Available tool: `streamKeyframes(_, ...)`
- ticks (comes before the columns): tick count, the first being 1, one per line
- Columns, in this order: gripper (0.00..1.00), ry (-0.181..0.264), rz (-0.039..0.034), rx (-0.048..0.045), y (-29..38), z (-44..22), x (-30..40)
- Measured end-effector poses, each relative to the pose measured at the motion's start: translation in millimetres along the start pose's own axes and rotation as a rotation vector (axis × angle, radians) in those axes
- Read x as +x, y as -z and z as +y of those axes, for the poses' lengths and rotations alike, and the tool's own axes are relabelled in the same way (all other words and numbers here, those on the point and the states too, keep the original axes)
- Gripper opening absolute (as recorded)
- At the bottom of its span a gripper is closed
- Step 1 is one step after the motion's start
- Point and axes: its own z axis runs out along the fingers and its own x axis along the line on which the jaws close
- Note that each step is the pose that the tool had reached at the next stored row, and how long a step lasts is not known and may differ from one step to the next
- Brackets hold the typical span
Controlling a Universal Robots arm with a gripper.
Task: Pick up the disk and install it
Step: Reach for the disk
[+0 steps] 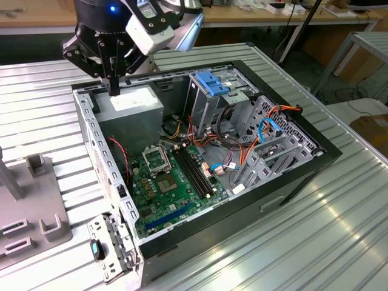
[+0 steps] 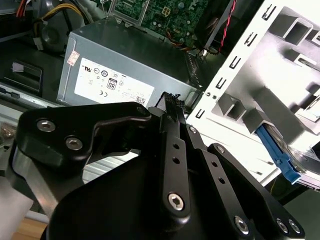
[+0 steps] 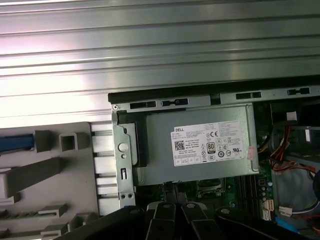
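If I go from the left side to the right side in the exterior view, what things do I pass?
Grey stand → big grey metal box with a white sticker → cage with blue tabs → slanted grey bracket → bare ribbed table.

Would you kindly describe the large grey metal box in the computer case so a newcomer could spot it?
Start at the open black computer case on the ribbed metal table. In the corner beneath the black end effector sits a large grey metal box. Its white sticker sets it apart from the green circuit board and the blue-tabbed grey cage.
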Motion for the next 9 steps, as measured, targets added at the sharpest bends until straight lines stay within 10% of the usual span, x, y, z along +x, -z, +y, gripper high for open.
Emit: streamKeyframes(9,0.11,0.000,0.0000,0.0000,0.5,-1.5,19.3)
